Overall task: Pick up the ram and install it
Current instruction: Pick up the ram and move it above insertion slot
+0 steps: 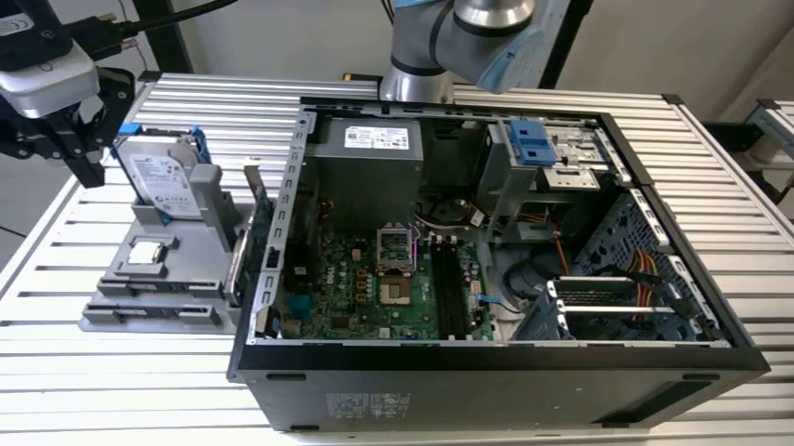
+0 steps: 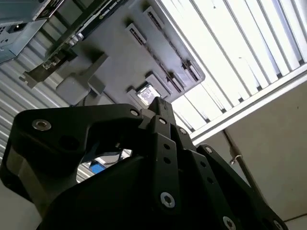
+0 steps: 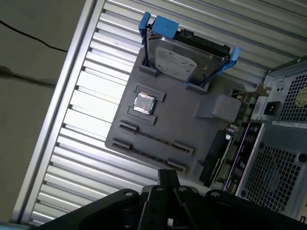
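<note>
Plainly the pickup step has not begun. At the exterior view's left, the gripper [image 1: 85, 169] hangs by the far-left edge of the table [image 1: 125, 390]. Its fingers look pressed together with nothing between them. Just right of it sits the grey holder [image 1: 118, 311], with a hard drive [image 1: 162, 172] at its far end and a chip [image 1: 147, 251] midway. In the first wrist view the ram [image 3: 154, 140] stands on edge in the holder, nearer than the chip and untouched. Further right lies the open case [image 1: 496, 358], whose board slots [image 1: 447, 288] look empty. A grasp calls for parted fingers squared across the ram's thin edge.
</note>
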Robot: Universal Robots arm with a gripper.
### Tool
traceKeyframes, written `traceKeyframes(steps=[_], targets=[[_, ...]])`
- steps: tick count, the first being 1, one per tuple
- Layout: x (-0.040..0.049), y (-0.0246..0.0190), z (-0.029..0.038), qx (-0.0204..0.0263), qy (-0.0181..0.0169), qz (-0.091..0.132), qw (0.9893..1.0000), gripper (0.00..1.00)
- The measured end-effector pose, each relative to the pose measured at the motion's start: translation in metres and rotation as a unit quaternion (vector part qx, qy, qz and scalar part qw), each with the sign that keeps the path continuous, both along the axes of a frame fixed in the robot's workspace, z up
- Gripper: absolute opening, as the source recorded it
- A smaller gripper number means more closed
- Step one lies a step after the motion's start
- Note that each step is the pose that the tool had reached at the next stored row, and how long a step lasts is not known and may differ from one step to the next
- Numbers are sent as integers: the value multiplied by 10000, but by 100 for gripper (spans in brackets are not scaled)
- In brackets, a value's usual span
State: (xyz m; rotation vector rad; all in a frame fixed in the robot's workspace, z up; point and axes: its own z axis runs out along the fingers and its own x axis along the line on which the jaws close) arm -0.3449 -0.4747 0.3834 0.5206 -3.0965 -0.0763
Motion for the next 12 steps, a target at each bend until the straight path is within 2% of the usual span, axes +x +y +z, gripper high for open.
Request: traceKeyframes(steps=[6,12], targets=[[0,0,0,0,0,266,9996,0],[0,0,0,-4,1,578,9983,0]])
